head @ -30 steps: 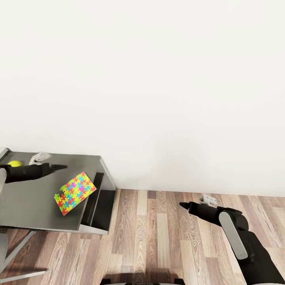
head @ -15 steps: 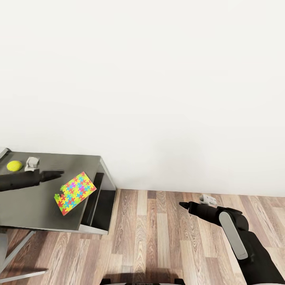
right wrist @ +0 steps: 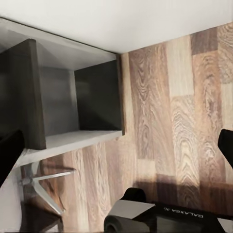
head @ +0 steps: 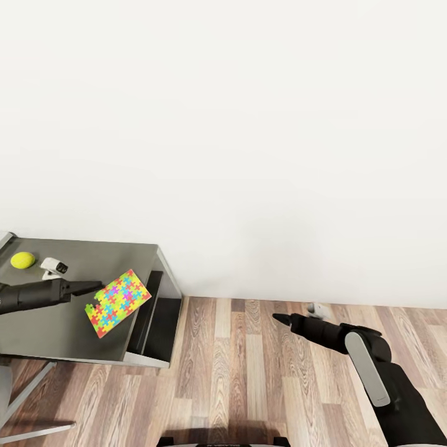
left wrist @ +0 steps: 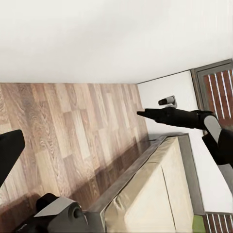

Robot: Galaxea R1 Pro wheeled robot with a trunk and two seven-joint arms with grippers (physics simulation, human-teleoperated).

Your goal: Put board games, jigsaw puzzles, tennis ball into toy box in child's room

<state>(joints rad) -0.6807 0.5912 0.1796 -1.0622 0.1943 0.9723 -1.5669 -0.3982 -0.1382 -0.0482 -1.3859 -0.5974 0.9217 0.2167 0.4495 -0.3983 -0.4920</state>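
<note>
While my head camera looks down past a plain white wall (head: 248, 124), I see the dark grey end section of the table (head: 56, 316) at my left, with open shelf compartments (head: 155, 310) in its end face. Wood-plank floor (head: 248, 385) runs from the table's foot to the wall. In my left wrist view the bed (left wrist: 155, 194), its beige mattress in a grey frame, stands on that same floor.

One jigsaw puzzle (head: 118, 302) lies flat on the dark top near the table's end edge, turned at a slant: its long axis runs from the near left corner up toward the far right. The tennis ball (head: 23, 259) rests toward the far left of the top, well apart from the puzzle.

My left gripper (head: 93, 286) reaches over the table, its tip just beside the puzzle's left edge; it holds nothing, and I cannot tell how wide its fingers stand. My right gripper (head: 278, 318) hangs over bare floor, empty, with its two fingertips far apart in its wrist view.
</note>
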